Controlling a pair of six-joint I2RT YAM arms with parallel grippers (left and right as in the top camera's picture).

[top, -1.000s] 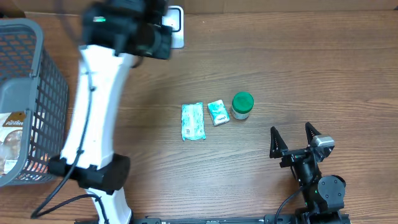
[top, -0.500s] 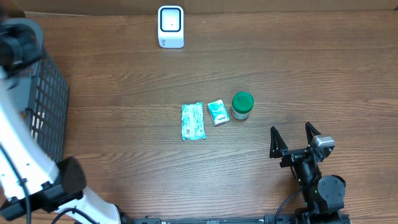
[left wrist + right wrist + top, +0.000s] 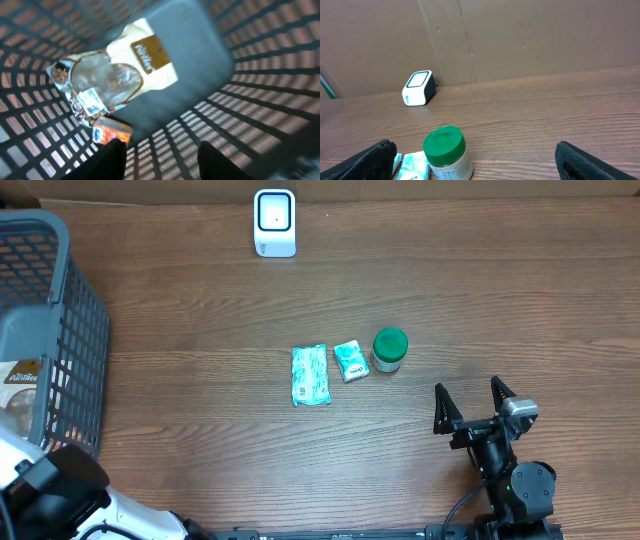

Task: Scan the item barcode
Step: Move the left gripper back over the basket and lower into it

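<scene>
In the basket (image 3: 70, 330) lies a cream bag (image 3: 125, 65) with a brown label and a clear window. Left pincer (image 3: 162, 150) over the basket is apart and empty; right pincer (image 3: 467, 386) is wide apart.

Pale snack bag (image 3: 125, 65) — flat (in basket (image 3: 272, 125))

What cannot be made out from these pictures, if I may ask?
Overhead: the basket wall and the left edge hide most of its contents.
Left wrist: blur makes the snack bag print and the orange pack unreadable.
Right wrist: the bottom edge cuts off the green-lidded jar label.
Overhead: any barcode on the larger teal packet or the smaller teal packet is too small.
</scene>
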